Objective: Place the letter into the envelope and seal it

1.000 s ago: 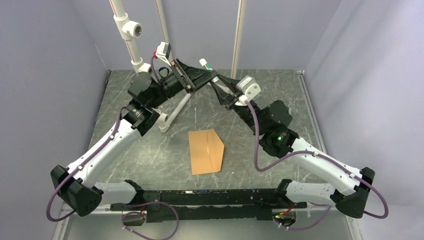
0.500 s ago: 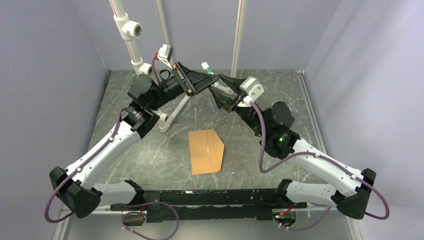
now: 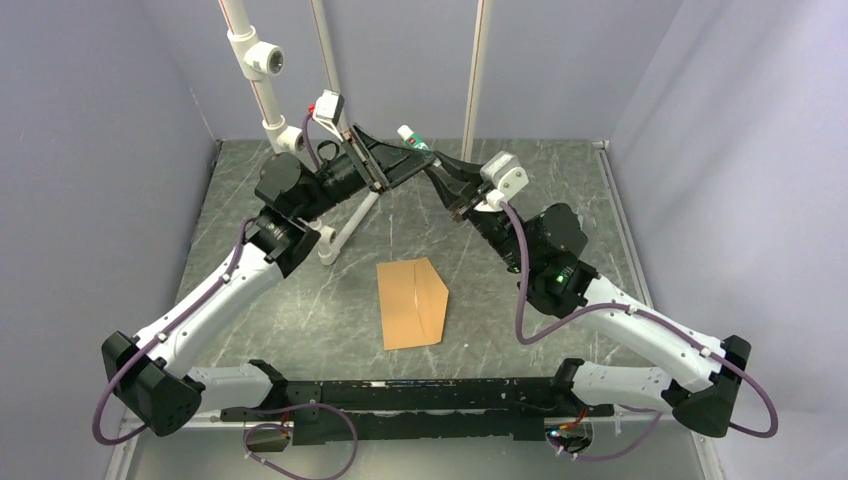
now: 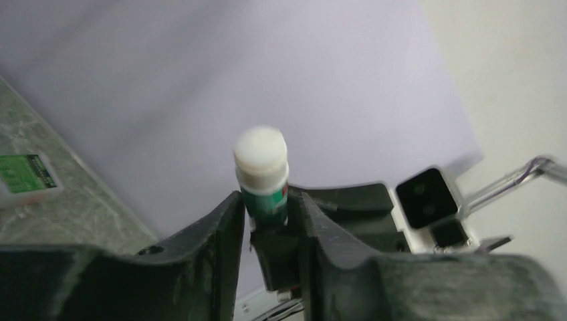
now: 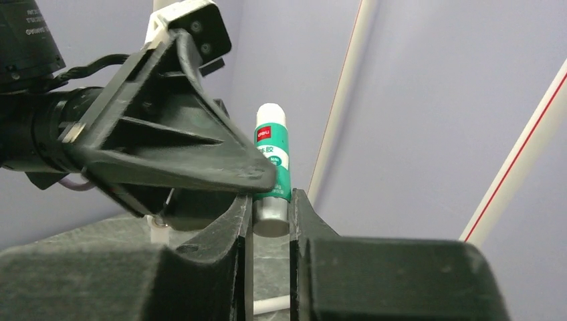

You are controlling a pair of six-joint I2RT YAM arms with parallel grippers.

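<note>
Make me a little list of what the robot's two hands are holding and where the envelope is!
glue stick: green with a white top, held up in the air
left gripper: opening around its green part
right gripper: shut on its grey bottom end
envelope: brown, lying flat on the table, nothing touching it
letter: not in sight

Soft even light, blurred near foregrounds.
</note>
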